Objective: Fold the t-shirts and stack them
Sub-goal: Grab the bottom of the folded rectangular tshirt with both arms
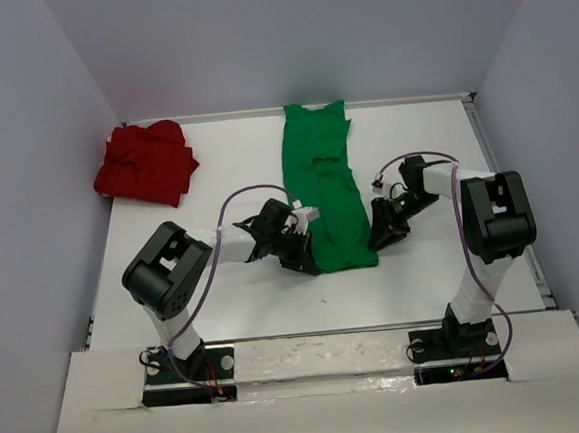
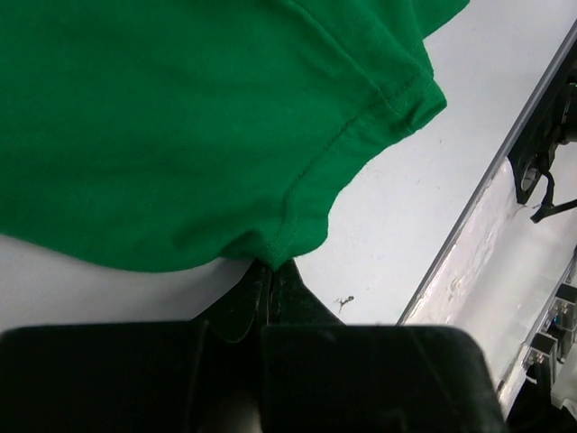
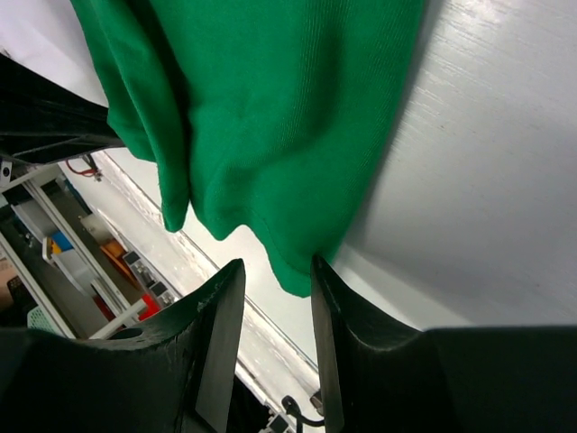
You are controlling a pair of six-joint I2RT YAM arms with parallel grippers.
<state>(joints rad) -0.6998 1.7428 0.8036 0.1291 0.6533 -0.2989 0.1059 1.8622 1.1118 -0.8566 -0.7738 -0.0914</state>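
Mid tabletop [image 1: 434, 145]: green t-shirt [image 1: 325, 189] in a long narrow strip, flat. Far left corner: red t-shirt [image 1: 147, 164], loosely folded into a rough rectangle. left end effector [image 1: 308, 255] pinched together on near-left hem corner of green t-shirt. right end effector [image 1: 381, 237] jaws apart, straddling near-right hem corner, probably not gripping.

I note the green t-shirt [image 2: 180, 126] as soft matt knit cloth with a stitched hem; the red t-shirt [image 1: 147, 164] is likewise matt cloth. Tabletop [image 3: 505, 135]: smooth white, faintly streaked. My left end effector [image 2: 270, 272]: black, slightly glossy plastic.
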